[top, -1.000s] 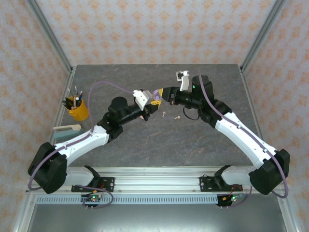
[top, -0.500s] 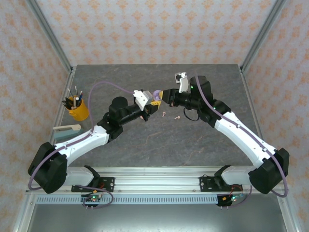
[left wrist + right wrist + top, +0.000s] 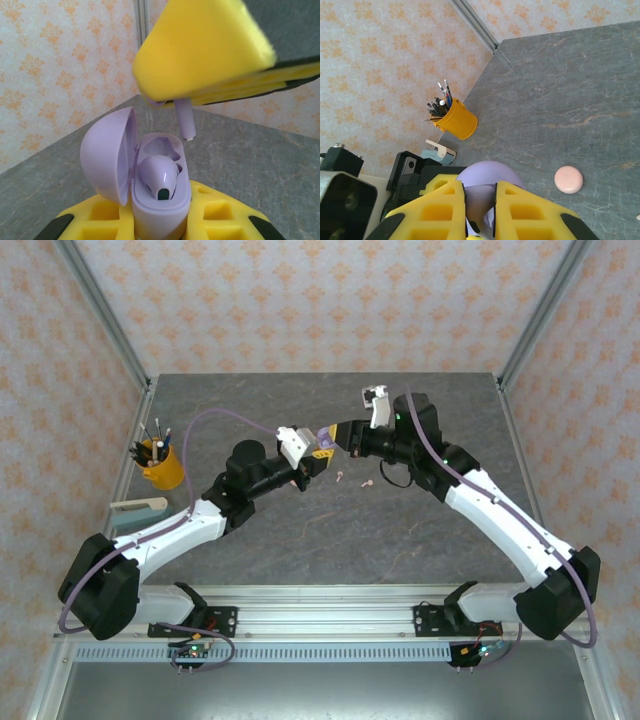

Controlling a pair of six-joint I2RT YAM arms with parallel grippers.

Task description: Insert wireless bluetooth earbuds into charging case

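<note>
Pinching earbud (image 3: pixel 184 118) by head, stem down: right gripper (image 3: pixel 339 434). Left gripper (image 3: pixel 319 453) clamps open case (image 3: pixel 160 212). Earbud likely light, rigid, slippery; grip head flanks gently.

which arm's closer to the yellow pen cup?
Left. The left arm runs just right of the pen cup; the right arm is far off on the opposite side.

Both arms reach inward, left pincer (image 3: pixel 321 446) and right pincer (image 3: pixel 338 434) clamped, tips nearly meeting.
</note>
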